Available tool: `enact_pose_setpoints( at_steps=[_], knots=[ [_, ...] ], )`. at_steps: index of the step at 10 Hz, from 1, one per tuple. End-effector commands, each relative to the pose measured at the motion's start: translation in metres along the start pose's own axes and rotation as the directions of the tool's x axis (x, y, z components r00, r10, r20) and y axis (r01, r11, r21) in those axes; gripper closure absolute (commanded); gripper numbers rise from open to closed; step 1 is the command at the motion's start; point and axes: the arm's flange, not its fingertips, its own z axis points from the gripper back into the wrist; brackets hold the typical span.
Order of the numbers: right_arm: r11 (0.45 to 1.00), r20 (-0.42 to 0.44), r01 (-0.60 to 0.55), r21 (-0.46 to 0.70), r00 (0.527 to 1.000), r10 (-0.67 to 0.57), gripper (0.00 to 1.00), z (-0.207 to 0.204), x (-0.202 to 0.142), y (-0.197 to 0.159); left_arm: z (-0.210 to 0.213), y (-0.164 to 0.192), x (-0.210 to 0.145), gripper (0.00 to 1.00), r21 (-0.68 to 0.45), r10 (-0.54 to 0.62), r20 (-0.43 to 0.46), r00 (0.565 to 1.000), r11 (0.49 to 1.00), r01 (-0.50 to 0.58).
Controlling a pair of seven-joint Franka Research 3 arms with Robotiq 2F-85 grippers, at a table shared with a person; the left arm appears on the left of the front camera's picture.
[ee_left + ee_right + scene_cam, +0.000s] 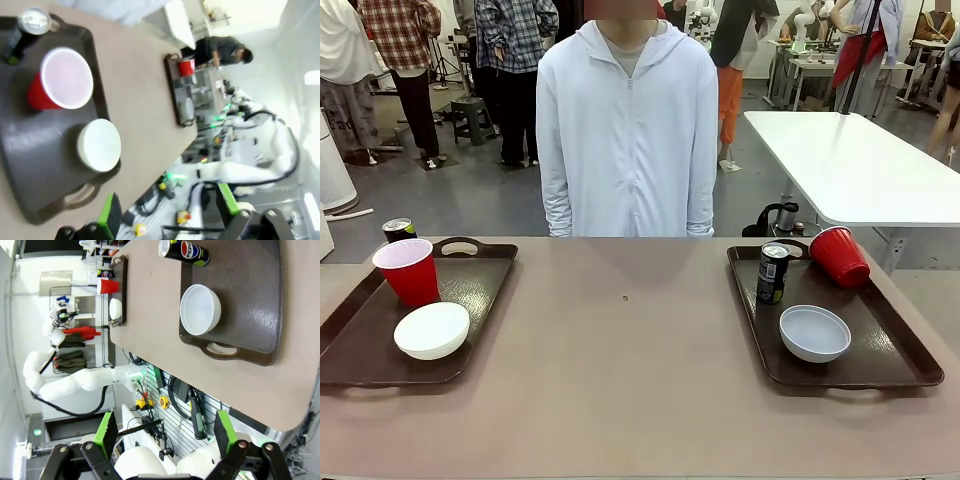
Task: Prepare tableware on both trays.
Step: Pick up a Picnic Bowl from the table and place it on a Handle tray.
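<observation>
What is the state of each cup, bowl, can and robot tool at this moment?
Left red cup: upright on left tray, looks empty.
Right red cup: tipped over, lying on right tray rim.
Left bowl: upright on tray.
Right bowl: upright, empty.
Left can: upright, by the tray's far corner.
Right can: upright on tray.
Left tool: open, holding nothing.
Right tool: open, holding nothing.
</observation>
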Motion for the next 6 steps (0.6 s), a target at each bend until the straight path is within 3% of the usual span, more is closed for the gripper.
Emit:
enact_pose_setpoints(
  at_steps=[1,2,3,6],
  knots=[
    [1.0,0.003,-0.003,0.012,1.0,0.003,0.0,0.001,-0.001,0.003,0.008,0.023,0.023,0.0,-0.059,0.074,0.033,0.997,0.996,-0.072],
    [1.0,0.003,-0.003,0.012,1.0,0.003,0.0,0.001,-0.001,0.003,0.007,0.029,0.027,0.0,-0.041,0.102,0.045,0.994,0.994,-0.1],
    [1.0,0.003,-0.003,0.012,1.0,0.003,0.0,0.001,-0.001,0.003,0.006,0.021,0.004,0.0,-0.036,0.054,0.023,0.998,0.998,-0.053],
    [1.0,0.003,-0.003,0.012,1.0,0.003,0.0,0.001,-0.001,0.003,0.006,0.021,0.004,0.0,-0.036,0.054,0.023,0.998,0.998,-0.053]
  ],
)
